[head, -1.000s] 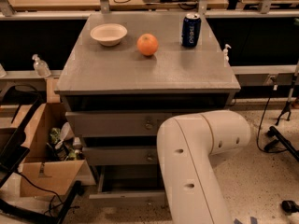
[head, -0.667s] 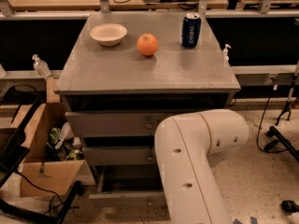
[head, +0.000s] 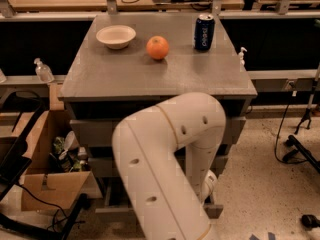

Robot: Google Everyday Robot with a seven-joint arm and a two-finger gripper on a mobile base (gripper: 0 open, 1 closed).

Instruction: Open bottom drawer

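Your tool is hidden behind the white arm (head: 165,159), low at the bench (head: 125,76) front by the bottom drawer (head: 112,211), so you cannot tell its opening or what it touches.

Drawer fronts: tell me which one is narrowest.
The bottom drawer, lowest of the three; the middle front and top front are wider. The arm hangs down beside it, with the end effector hidden behind the arm.
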